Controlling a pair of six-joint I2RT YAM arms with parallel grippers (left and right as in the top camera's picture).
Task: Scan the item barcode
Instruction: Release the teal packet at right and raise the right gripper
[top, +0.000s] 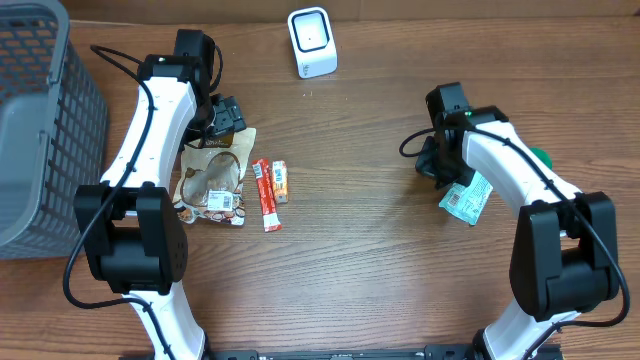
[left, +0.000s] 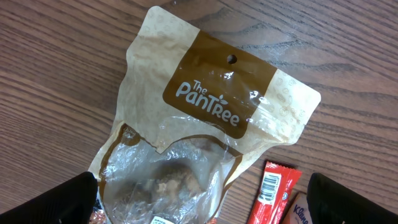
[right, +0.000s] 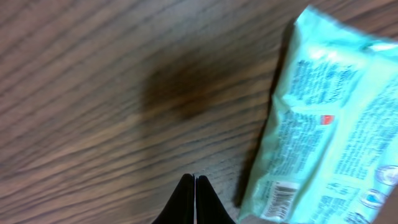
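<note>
PanTree pouch (left: 211, 112): flat, left half of worktop (top: 380, 270), beside a red bar (top: 265, 196). Left end effector (top: 226, 118) released, jaws spread wide above pouch. Right end effector (right: 194, 186) clenched, empty, just beside mint packet (right: 336, 137) near right edge. White scanner (top: 312, 42) at far edge.

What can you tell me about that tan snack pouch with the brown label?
The PanTree pouch is tan, paper-look, with a brown label, a small hang hole and a clear window showing lumpy contents. A white sticker sits near its lower end. It lies flat, face up, on the wooden table, close beside a red bar wrapper. The open left gripper hangs above it.
</note>
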